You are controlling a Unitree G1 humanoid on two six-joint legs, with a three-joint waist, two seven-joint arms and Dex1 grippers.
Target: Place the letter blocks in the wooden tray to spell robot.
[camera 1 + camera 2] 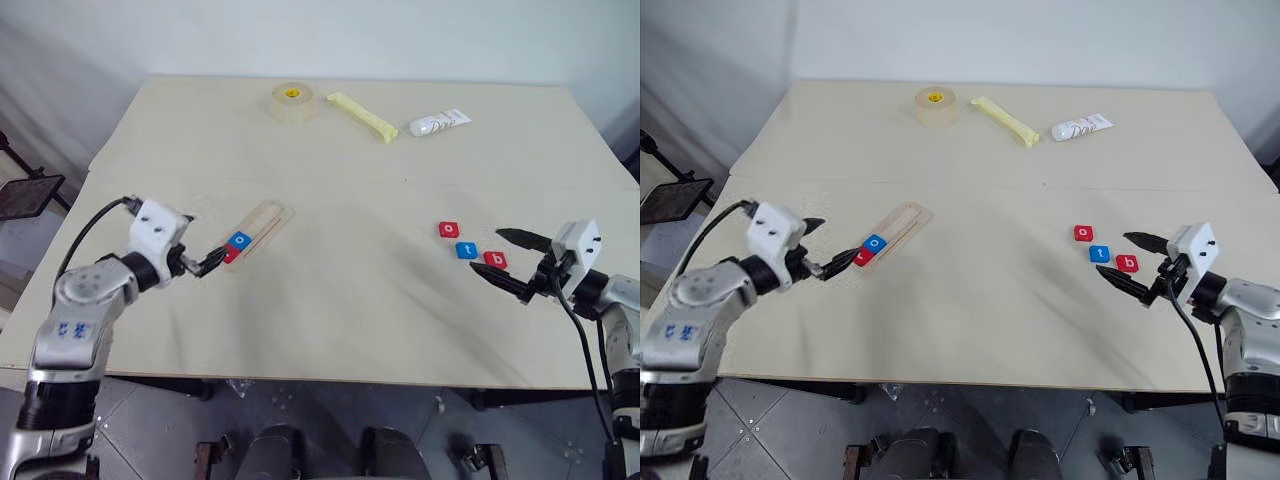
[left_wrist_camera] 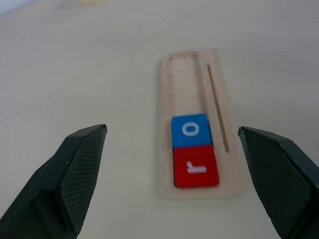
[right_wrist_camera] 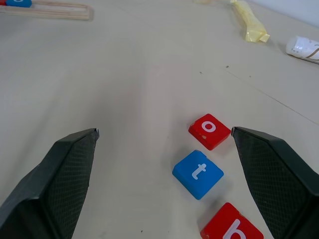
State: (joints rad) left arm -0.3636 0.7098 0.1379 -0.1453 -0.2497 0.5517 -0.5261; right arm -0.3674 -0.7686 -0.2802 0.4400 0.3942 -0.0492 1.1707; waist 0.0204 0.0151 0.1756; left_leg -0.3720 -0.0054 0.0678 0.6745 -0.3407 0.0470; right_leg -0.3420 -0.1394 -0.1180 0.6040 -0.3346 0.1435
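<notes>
The wooden tray (image 1: 256, 228) lay toward the table's (image 1: 350, 320) left edge, with the r block (image 2: 196, 166) and an o block (image 2: 190, 130) touching in its near end. Toward the right edge lay three blocks – o (image 1: 449, 229), t (image 1: 466, 250), b (image 1: 495, 260).

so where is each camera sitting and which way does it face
Head eyes: look forward and down over the table; both arms show.
Left wrist: looks along the open left gripper at the wooden tray holding r and blue o.
Right wrist: looks along the open right gripper at red o, t, b.
Shared: tray, tiles.
</notes>
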